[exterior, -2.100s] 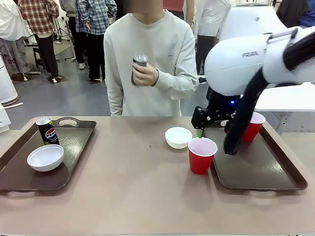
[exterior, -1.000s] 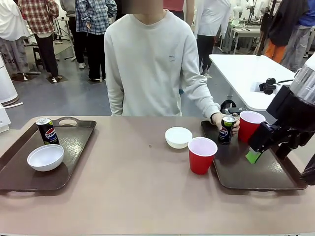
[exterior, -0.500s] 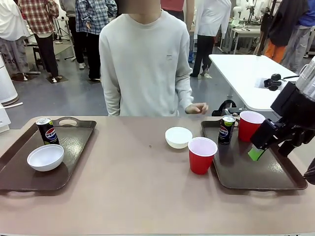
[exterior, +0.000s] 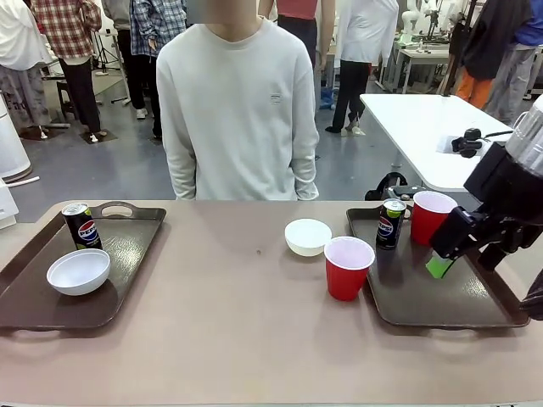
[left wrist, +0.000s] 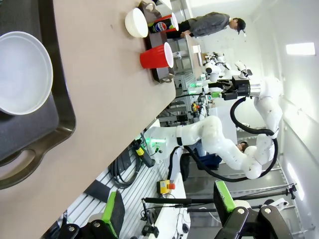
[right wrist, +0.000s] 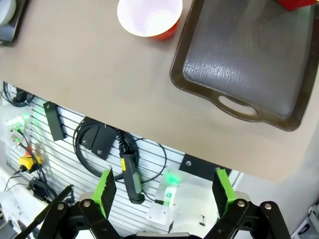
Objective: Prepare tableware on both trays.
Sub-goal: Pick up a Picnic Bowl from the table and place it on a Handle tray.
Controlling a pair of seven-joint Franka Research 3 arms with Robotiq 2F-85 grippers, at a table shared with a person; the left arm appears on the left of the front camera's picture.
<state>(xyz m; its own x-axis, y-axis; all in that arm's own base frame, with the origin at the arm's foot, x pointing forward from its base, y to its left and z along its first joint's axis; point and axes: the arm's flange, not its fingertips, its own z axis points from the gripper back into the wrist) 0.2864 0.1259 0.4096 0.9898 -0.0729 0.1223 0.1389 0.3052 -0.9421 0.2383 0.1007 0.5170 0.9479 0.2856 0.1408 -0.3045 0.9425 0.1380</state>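
Since half a second earlier: person point(exterior: 233, 110) at the far edge now standing with both arms down at the sides and shifted slightly leftward, no longer holding a hand out near the right tray point(exterior: 441, 309). One second earlier, that hand on the right Pepsi can point(exterior: 391, 223); now the can alone and upright in the right tray's far left corner. Right fingers point(exterior: 439, 267) unmoved since half a second ago.

Tan surface point(exterior: 237, 348) with a dark brown tray at each end. Along the right tray's far rim, just beside the right Pepsi can, a tray cup point(exterior: 430, 217) in red. Loose red cup point(exterior: 348, 267) upright on the bare surface, just beside the right tray's left rim. Loose white bowl point(exterior: 308, 236) also on the bare surface, just beyond that cup toward the far edge. Left tray point(exterior: 127, 254) at the left edge, carrying the left Pepsi can point(exterior: 81, 226) near its far left corner and the left bowl point(exterior: 78, 271) around its middle.

Beyond the surface, a busy room: grey floor, several people standing, a white table at the right. Below the near edge, in the wrist views, a slotted wall panel with coiled cables.

Right arm reaching in from the right edge, black wrist tilted, right fingers angled down and leftward above the right tray's right half, touching nothing, spread wide with nothing between. Left fingers point(left wrist: 110, 214) likewise spread wide and empty, held back off the near edge, rolled sideways, facing across the left tray's near corner and the left bowl.
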